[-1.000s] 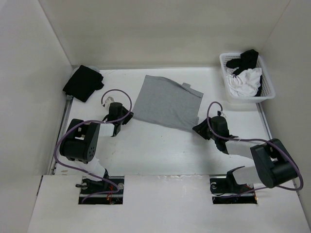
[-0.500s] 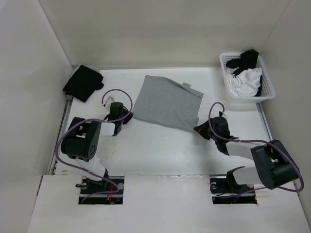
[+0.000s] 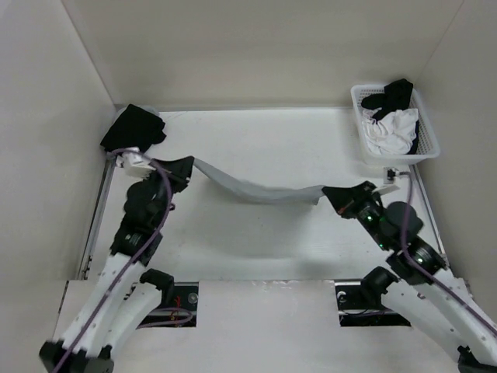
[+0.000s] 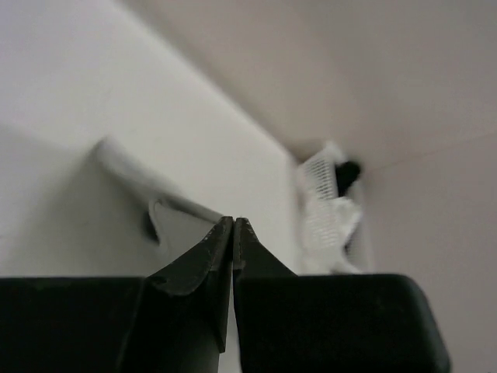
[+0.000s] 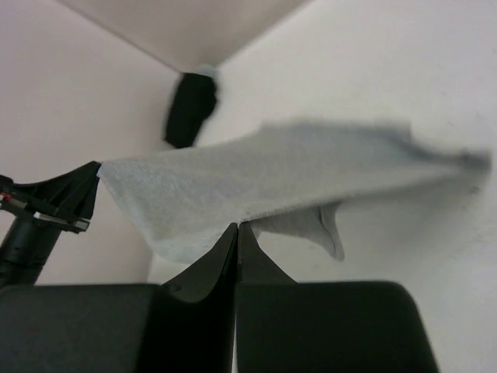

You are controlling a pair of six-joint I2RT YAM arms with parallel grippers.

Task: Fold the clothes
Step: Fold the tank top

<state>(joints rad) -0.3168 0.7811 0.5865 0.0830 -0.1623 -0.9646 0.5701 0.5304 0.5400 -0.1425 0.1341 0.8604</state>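
- Clothes (image 3: 256, 190) (image 5: 272, 171): one light grey garment, gripped at both ends and held up off the tabletop (image 3: 272, 136). It forms a long strip strung between the two arms.
- Left pincer (image 3: 189, 165) (image 4: 233, 222): shut, tips pressed flat together in its own wrist view. From above, the left end of the clothes runs straight into it. The wrist view is blurred; grey fabric shows just left of the tips, but the actual bite cannot be made out there.
- Right pincer (image 3: 327, 193) (image 5: 237, 227): shut on the right end of the strip. Its wrist view shows the tips closed on the near edge of the fabric. The sheet stretches away toward the other arm, and a small flap hangs below it.
- Span: the fabric sags in the middle and is taut enough to stay clear of the surface along its whole length.
- Black cloth bundle (image 3: 132, 128) (image 5: 190, 109): far left corner of the tabletop, close behind the left arm, not touching the grey garment.
- Basket (image 3: 396, 159): white plastic, far right corner against the wall, well apart from the strip.
- White garment (image 3: 392, 130): crumpled inside the basket.
- Black garment (image 3: 392, 95): also in the basket, piled at its far end and partly over the white one.
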